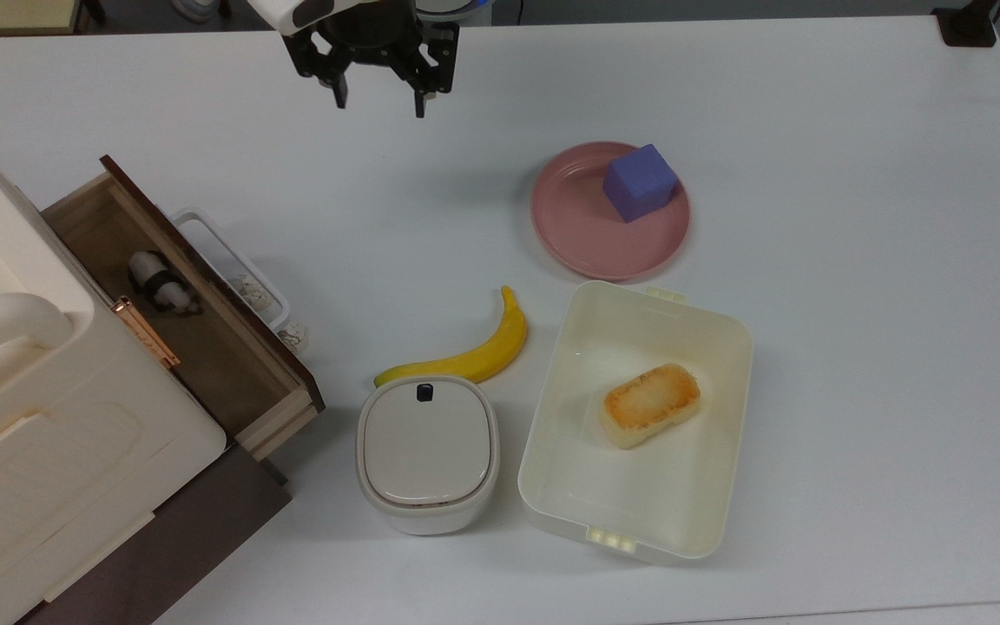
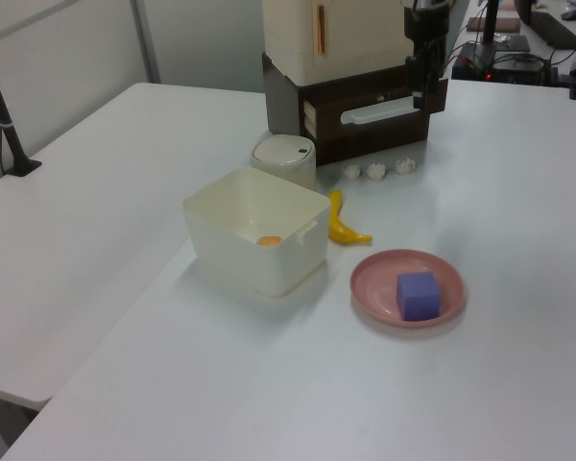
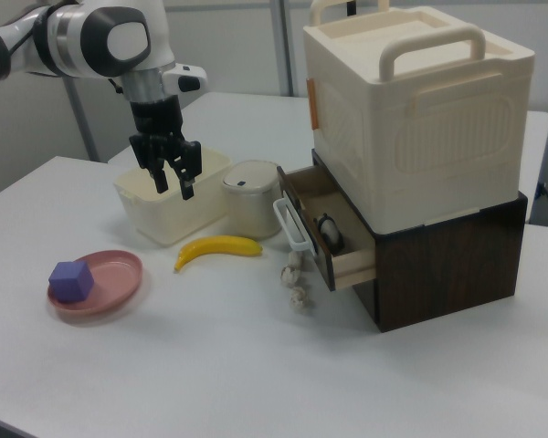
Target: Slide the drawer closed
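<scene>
Trouble could come if the open, empty pincer (image 1: 375,97), at top view's upper centre, snags the white handle (image 1: 231,265) of the drawer (image 1: 179,304) instead of pushing squarely.

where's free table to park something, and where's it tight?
Free: the table on the top view's right of the plate and tray, and the stretch between gripper, open drawer and banana. Tight: banana, lidded container and tray crowd together; small white bits lie under the drawer handle.
</scene>
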{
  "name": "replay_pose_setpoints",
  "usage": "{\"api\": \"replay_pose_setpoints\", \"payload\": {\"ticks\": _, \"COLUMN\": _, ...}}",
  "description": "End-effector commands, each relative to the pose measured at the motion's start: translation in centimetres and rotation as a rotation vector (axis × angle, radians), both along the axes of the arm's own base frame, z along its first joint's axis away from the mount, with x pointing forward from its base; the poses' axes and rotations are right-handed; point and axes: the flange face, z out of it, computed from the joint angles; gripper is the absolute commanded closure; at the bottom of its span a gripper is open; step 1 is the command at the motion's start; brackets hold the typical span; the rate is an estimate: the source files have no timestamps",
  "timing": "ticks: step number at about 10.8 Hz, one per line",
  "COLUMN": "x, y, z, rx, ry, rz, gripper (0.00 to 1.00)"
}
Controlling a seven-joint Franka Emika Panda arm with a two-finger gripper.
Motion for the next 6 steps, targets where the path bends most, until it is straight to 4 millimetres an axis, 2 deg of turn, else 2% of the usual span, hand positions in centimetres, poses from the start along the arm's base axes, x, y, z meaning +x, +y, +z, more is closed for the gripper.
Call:
{"api": "replay_pose_setpoints", "payload": {"ticks": 1, "x": -0.3, "y": 0.1, "z": -0.1, "rx": 0.046, "ry": -0.018, "rz": -0.024, "gripper": 0.89}}
{"api": "replay_pose_setpoints", "payload": {"ticks": 2, "x": -0.1, "y": -0.1, "z": -0.9, "rx": 0.043, "ry": -0.026, "rz": -0.123, "gripper": 1.00}}
{"api": "replay_pose_setpoints", "payload": {"ticks": 5, "x": 2.2, "y": -1.8, "z": -6.5, "rx": 0.023, "ry": -0.057, "rz": -0.456, "gripper": 1.00}}
{"api": "replay_pose_setpoints", "payload": {"ticks": 6, "x": 3.0, "y": -3.5, "z": -7.9, "rx": 0.017, "ry": -0.057, "rz": -0.533, "gripper": 1.00}}
